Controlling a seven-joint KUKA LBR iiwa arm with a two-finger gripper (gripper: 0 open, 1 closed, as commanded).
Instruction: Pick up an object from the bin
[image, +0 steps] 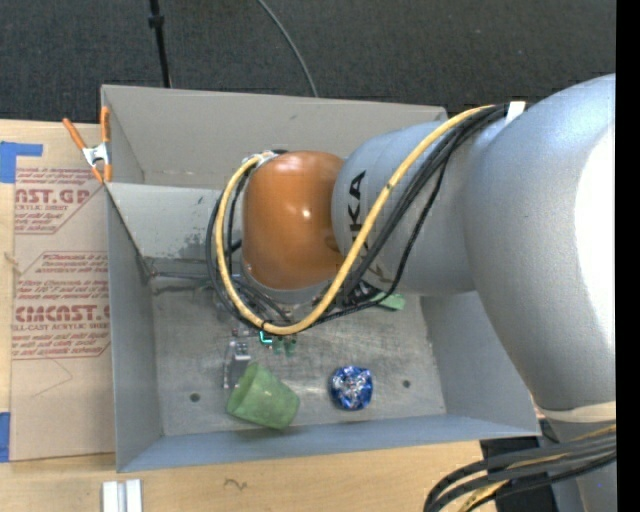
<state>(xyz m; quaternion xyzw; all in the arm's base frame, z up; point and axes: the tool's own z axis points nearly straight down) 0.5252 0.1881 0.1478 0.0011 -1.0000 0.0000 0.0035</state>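
dark floor (400, 50) lies along the top; a pale wooden tabletop (300, 485) runs along the bottom.

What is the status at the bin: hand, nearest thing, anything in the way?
Hand low by green cup, front of bin. Cup lies tipped. Blue-white ball apart, not in the way.

A pale green cup (262, 398) and a blue-and-white speckled ball (351, 387) lie in the grey bin (132, 310), beneath the silver arm (540, 250) with its glossy orange cover (290, 220) and yellow cable (400, 170).
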